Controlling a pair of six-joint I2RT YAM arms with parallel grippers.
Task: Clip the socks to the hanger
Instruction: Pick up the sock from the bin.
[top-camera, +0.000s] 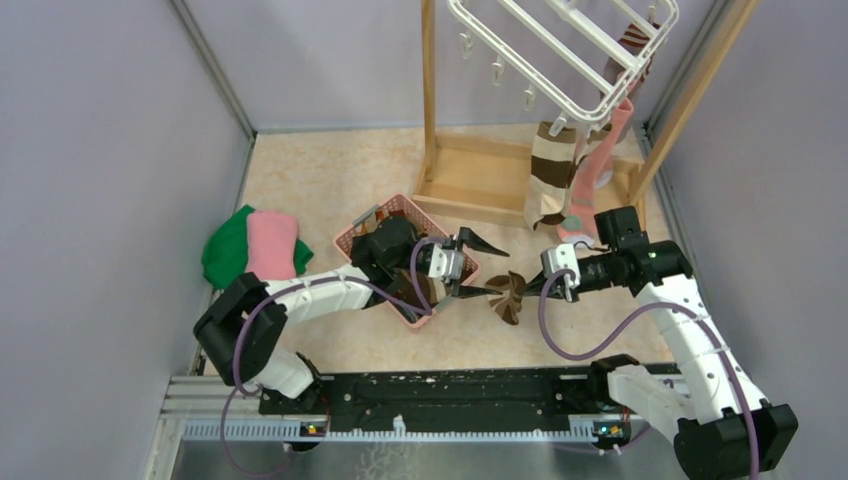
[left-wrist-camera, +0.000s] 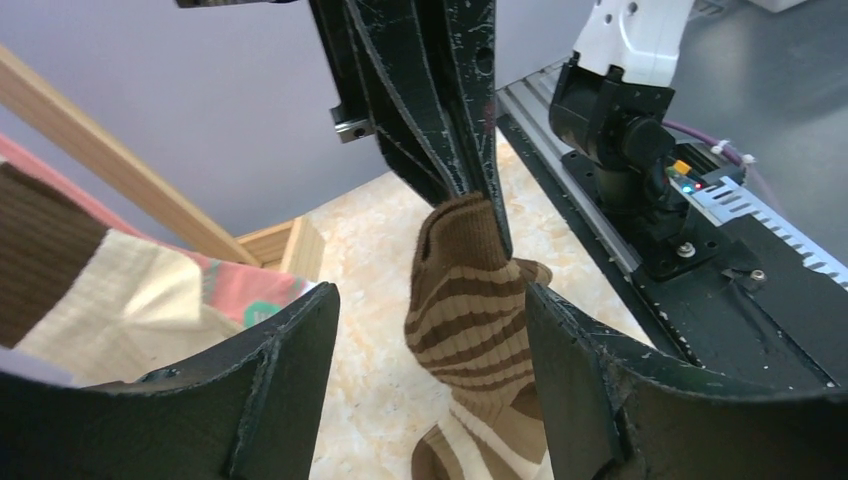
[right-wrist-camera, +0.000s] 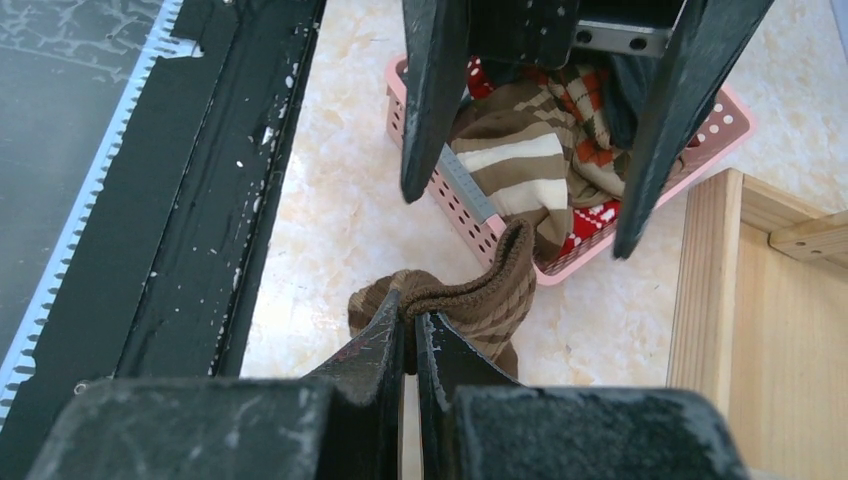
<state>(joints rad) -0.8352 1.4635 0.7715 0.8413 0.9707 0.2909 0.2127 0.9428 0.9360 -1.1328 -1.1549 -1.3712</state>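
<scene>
- Beige tabletop (top-camera: 330, 170): your brown-striped sock (top-camera: 505, 297) is just right of the pink basket (top-camera: 347, 238), its cuff pinched in your right gripper's (top-camera: 528, 289) closed jaws.
- Left gripper (top-camera: 487, 268), at the basket's right edge, gapes wide, holding nothing.
- Hanger (top-camera: 570, 60) beyond the basket carries several socks (top-camera: 548, 180).

One hanger (top-camera: 590, 112), one basket (top-camera: 420, 214), two folded cloths (top-camera: 272, 245)
</scene>
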